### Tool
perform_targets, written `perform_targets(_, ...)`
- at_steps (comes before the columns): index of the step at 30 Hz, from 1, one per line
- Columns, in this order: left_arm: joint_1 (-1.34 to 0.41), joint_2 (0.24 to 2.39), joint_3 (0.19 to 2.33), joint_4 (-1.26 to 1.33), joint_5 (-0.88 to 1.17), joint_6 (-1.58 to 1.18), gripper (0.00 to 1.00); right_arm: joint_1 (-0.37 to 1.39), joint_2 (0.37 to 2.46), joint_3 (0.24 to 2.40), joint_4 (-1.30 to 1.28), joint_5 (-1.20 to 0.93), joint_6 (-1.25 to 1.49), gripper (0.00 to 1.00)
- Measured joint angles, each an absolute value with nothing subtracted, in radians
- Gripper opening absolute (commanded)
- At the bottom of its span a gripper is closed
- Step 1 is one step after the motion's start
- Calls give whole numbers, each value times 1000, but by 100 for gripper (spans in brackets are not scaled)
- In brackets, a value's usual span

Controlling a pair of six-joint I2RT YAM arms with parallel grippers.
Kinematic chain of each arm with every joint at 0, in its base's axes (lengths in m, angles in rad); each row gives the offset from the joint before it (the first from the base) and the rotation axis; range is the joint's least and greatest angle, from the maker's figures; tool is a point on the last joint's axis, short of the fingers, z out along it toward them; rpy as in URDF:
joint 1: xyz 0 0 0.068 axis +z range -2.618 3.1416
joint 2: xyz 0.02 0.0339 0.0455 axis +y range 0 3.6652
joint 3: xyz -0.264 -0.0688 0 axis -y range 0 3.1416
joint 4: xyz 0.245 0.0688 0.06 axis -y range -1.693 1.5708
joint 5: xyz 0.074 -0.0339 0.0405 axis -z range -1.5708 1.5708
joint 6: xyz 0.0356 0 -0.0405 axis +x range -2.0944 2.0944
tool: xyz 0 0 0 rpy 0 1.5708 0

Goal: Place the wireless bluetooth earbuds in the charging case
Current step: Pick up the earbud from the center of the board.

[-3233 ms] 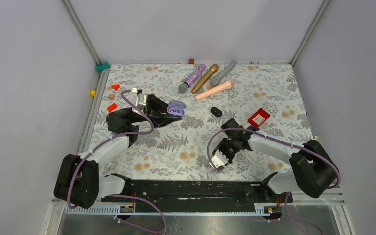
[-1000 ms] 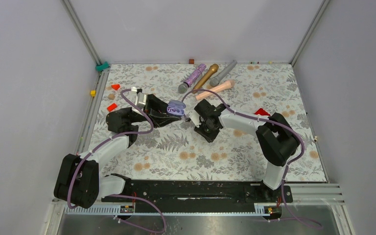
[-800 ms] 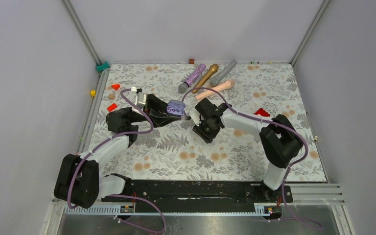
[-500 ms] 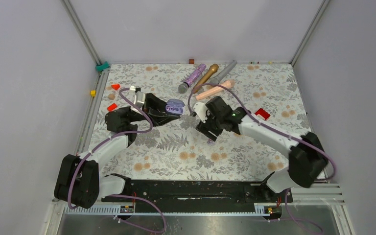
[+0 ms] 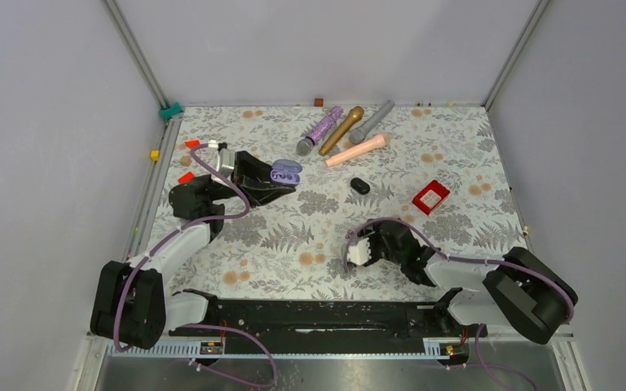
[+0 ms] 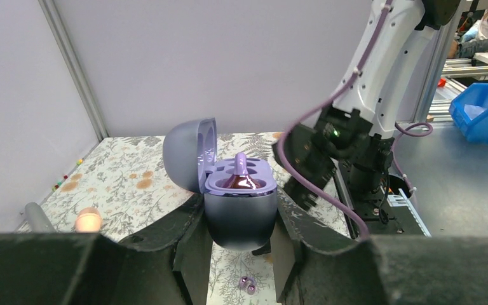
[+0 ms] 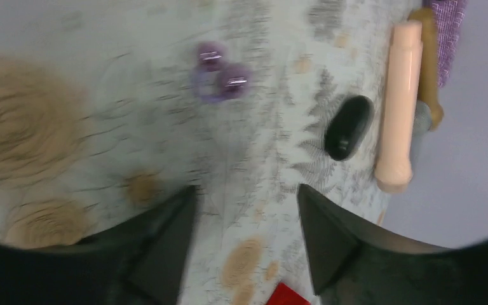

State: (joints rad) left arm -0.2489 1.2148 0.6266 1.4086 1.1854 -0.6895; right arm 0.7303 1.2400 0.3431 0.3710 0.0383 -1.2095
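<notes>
Floral-print table cloth (image 5: 293, 236), pale grey booth walls. Left gripper (image 6: 239, 213): jaws pressed on glossy lavender egg-shaped charging case (image 6: 223, 185), held upright, lid hinged open. One glossy purple earbud (image 6: 240, 175) sits in a socket of the case, stem up. Right gripper (image 7: 246, 188): jaws spread, nothing between them, low over the cloth. Just ahead of it, loose purple earbud pieces (image 7: 220, 73) lie on the cloth, blurred; one bud or two, cannot tell. Beyond: black oval case (image 7: 348, 127), pink microphone (image 7: 399, 108).

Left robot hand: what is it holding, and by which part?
The left gripper holds the open purple charging case, its fingers pinching the sides of the rounded lower shell.
</notes>
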Motion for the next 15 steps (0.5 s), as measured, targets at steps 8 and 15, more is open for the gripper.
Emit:
perform_targets(8, -240, 1214, 627, 1409, 1185, -690, 16, 732, 1283, 209, 570, -102, -1398, 48)
perform_targets(15, -240, 1214, 627, 1409, 1186, -691, 16, 732, 1235, 302, 398, -199, -1399, 36)
